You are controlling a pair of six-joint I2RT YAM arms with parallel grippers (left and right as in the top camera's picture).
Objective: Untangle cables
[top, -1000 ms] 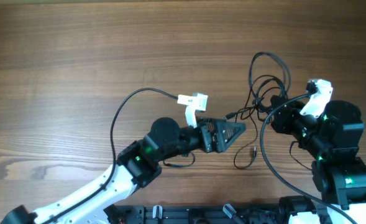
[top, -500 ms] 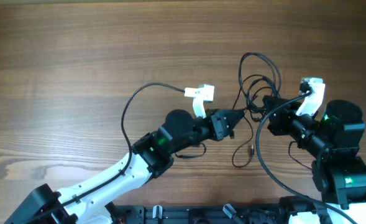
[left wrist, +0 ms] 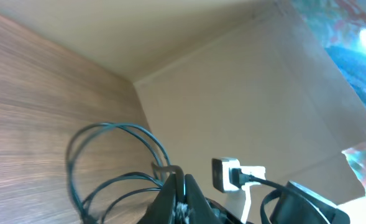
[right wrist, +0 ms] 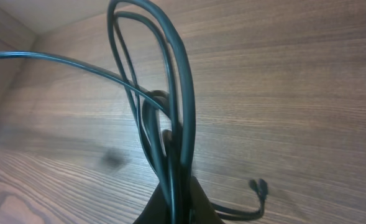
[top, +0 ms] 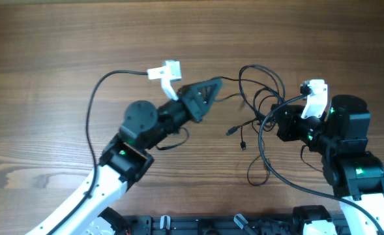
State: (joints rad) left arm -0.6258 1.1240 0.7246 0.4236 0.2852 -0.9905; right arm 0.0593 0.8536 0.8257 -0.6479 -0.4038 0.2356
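Tension was what you had to manage in this step, as I judged it: with cord pinched on both sides, the pull should have gone slowly and sideways, away from the knot, so the loops could slide free rather than cinch down. On the left, your left fingers [top: 208, 88] were pressed together with no gap between them, and a thin black strand ran from their tip toward the tangle. The left wrist view showed the closed tips with cord loops just beyond them, so they looked clamped on that strand, though the exact contact was hidden. You would have done well to draw that arm leftward and low over the table [top: 61, 59], watching whether the loops opened up. In the middle, the cables [top: 262, 88] sat as a cluster of overlapping loops between the two arms, with small plug ends [top: 233, 131] hanging loose in the air just below them. On the right, your right fingers [right wrist: 198, 214] were shut tight on several cords bunched together, the loops rising straight out of the grip. That side served best as an anchor, held firm and level. If the bundle drew tighter instead of looser, easing off would have been wiser than forcing it.
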